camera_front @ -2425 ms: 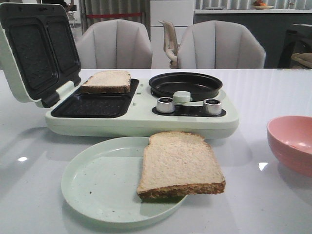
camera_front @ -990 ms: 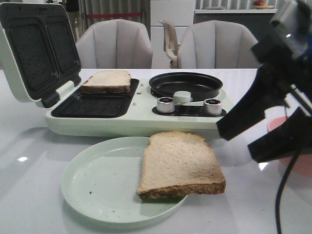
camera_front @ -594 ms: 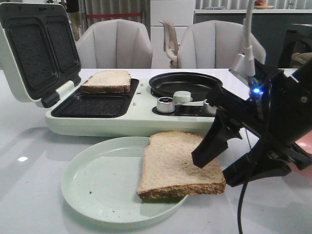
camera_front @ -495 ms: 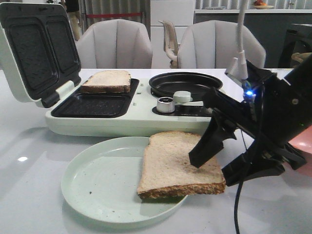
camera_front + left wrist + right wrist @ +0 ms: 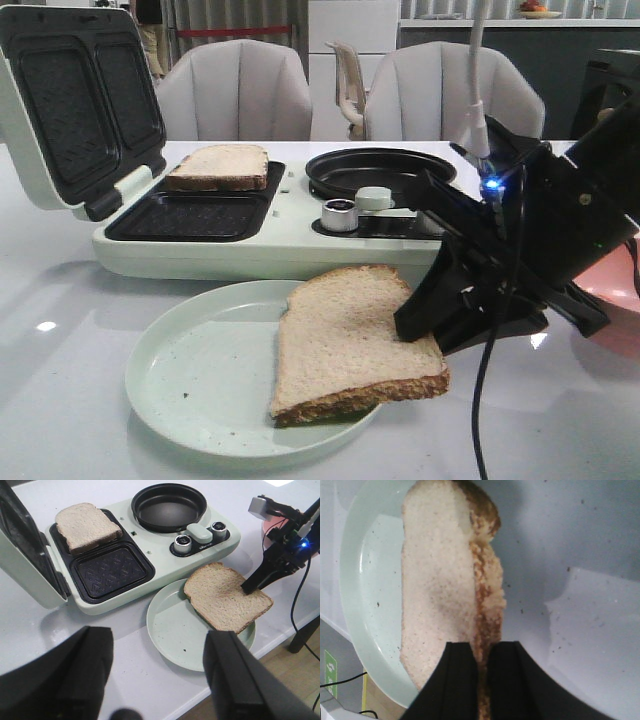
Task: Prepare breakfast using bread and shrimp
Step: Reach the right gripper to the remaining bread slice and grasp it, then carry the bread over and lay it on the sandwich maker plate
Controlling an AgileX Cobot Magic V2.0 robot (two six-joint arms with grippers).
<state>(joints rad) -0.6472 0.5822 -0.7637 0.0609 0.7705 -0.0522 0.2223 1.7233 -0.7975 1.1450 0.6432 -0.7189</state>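
One bread slice (image 5: 350,340) lies on the pale green plate (image 5: 190,370), its right edge over the rim. My right gripper (image 5: 425,335) is shut on that right crust edge. The right wrist view shows the crust (image 5: 485,585) pinched between the two black fingers of that gripper (image 5: 481,652). The second bread slice (image 5: 220,165) sits in the far tray of the open sandwich maker (image 5: 280,250). My left gripper (image 5: 157,680) is open and empty, high above the table's front edge, not in the front view. No shrimp shows in any view.
The maker's lid (image 5: 75,100) stands open at the left. A black round pan (image 5: 380,172) and knobs (image 5: 340,214) are on its right half. A pink bowl (image 5: 615,285) stands at the right, partly behind my right arm. Chairs (image 5: 235,90) stand beyond the table.
My right arm came in from the right, dropped to the plate and closed on the slice's right edge. The slice has turned and shifted a little to the left.
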